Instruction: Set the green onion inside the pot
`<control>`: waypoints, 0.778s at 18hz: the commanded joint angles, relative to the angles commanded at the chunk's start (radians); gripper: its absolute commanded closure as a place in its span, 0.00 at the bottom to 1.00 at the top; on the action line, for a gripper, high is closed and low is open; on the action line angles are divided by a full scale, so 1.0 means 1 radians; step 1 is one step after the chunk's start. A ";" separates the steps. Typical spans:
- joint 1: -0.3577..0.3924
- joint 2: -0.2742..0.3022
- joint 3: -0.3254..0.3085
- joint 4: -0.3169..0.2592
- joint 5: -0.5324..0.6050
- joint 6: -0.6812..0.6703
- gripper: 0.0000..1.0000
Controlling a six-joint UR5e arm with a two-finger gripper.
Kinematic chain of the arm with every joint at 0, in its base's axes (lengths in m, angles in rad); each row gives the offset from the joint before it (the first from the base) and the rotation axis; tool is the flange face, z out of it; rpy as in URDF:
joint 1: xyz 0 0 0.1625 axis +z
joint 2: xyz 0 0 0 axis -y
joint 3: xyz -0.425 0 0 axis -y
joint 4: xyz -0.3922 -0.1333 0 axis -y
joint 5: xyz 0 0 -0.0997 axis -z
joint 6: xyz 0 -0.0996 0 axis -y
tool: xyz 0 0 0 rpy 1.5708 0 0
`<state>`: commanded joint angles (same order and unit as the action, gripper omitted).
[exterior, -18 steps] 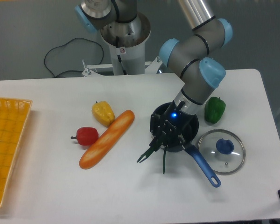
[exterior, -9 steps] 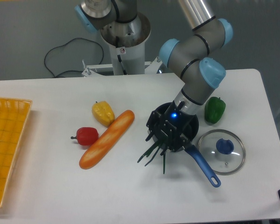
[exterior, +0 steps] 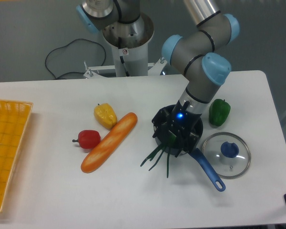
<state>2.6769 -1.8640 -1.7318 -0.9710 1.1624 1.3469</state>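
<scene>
The black pot (exterior: 198, 130) with its long blue handle (exterior: 208, 170) stands right of centre on the table. My gripper (exterior: 173, 134) hovers just above the pot's left half, fingers spread open and holding nothing. The green onion (exterior: 156, 154) lies with one end inside the pot under the gripper. Its dark green tips splay out over the pot's front-left rim down to the table. The pale end is hidden by the gripper.
A glass lid with a blue knob (exterior: 227, 154) lies right of the pot handle. A green bell pepper (exterior: 219, 112) sits behind it. A baguette (exterior: 109, 141), a yellow pepper (exterior: 105, 115) and a red pepper (exterior: 88, 139) lie to the left. A yellow basket (exterior: 7, 148) is at the far left edge.
The gripper has opened and let go of the green onion, then risen a little above the pot. The onion's tips have spread and dropped against the pot's rim and the table.
</scene>
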 joint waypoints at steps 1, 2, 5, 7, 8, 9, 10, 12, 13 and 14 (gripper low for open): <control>-0.003 0.009 0.003 -0.009 0.020 -0.002 0.00; -0.003 0.015 0.008 -0.023 0.035 -0.003 0.00; -0.011 0.045 0.031 -0.083 0.184 0.005 0.00; -0.022 0.046 0.046 -0.106 0.313 0.008 0.00; -0.014 0.046 0.048 -0.118 0.353 0.009 0.00; -0.005 0.046 0.049 -0.130 0.373 0.009 0.00; 0.003 0.045 0.052 -0.127 0.387 0.009 0.00; 0.017 0.045 0.060 -0.124 0.398 0.009 0.00; 0.015 0.042 0.075 -0.127 0.407 0.008 0.00; 0.015 0.039 0.090 -0.132 0.434 0.009 0.00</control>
<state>2.6921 -1.8254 -1.6415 -1.1029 1.5966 1.3560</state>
